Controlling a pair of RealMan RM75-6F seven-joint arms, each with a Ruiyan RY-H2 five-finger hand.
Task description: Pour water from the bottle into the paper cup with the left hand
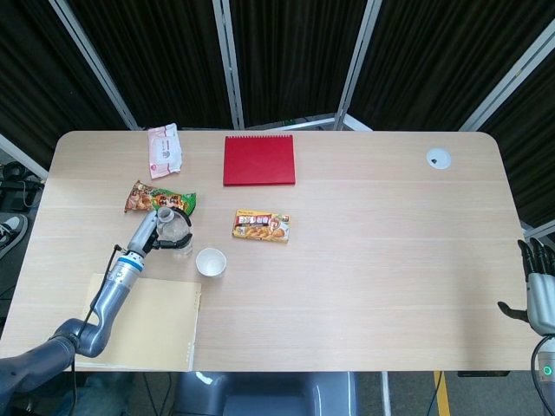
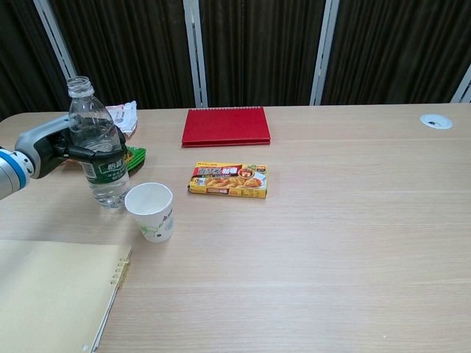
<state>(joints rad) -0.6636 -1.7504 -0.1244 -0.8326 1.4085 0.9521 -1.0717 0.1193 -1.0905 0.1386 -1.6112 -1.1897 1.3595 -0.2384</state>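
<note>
My left hand (image 2: 55, 151) (image 1: 149, 232) grips a clear plastic water bottle (image 2: 98, 147) (image 1: 171, 230) with a green label. The bottle has no cap and stands upright, its base close to the table just left of the paper cup. That white paper cup (image 2: 151, 211) (image 1: 211, 262) stands upright and looks empty. My right hand (image 1: 538, 282) hangs off the table's right edge with fingers apart, holding nothing; the chest view does not show it.
A green snack bag (image 2: 132, 157) lies behind the bottle, a pink wipes pack (image 1: 164, 149) further back. A red notebook (image 2: 226, 126), a yellow curry box (image 2: 229, 180), a tan spiral pad (image 2: 51, 294) at the front left, and a white disc (image 2: 436, 120) are on the table.
</note>
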